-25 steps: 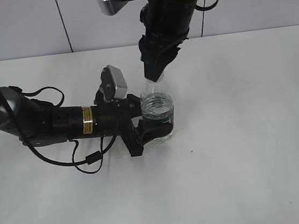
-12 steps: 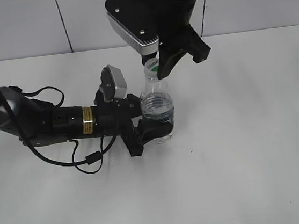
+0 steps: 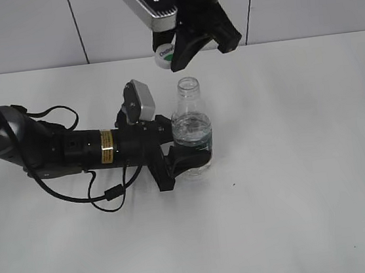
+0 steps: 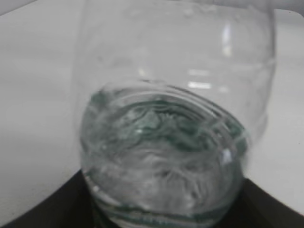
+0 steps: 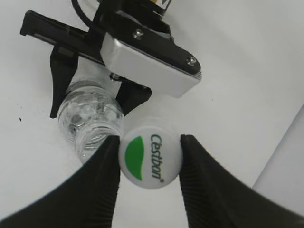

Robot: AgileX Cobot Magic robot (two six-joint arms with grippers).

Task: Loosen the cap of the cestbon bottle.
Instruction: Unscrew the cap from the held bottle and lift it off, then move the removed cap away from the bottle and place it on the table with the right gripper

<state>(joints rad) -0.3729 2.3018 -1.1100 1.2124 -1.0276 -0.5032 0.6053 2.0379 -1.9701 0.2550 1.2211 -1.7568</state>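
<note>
The clear cestbon bottle (image 3: 192, 132) stands upright on the white table with its mouth open and some water inside. My left gripper (image 3: 188, 157) is shut on its lower body; the bottle fills the left wrist view (image 4: 171, 142). My right gripper (image 3: 168, 54) is shut on the white cap (image 3: 165, 53) with the green leaf logo and holds it in the air above and a little left of the bottle mouth. In the right wrist view the cap (image 5: 150, 159) sits between the two black fingers (image 5: 149, 161), with the open bottle (image 5: 92, 121) below it.
The left arm (image 3: 59, 150) lies low across the table from the left, with a looping black cable (image 3: 110, 197) in front of it. A grey wall (image 3: 25, 29) runs behind the table.
My right gripper has risen and shifted left with the cap in it. The cap has come off the bottle, whose mouth now stands open. The left arm has not moved.
</note>
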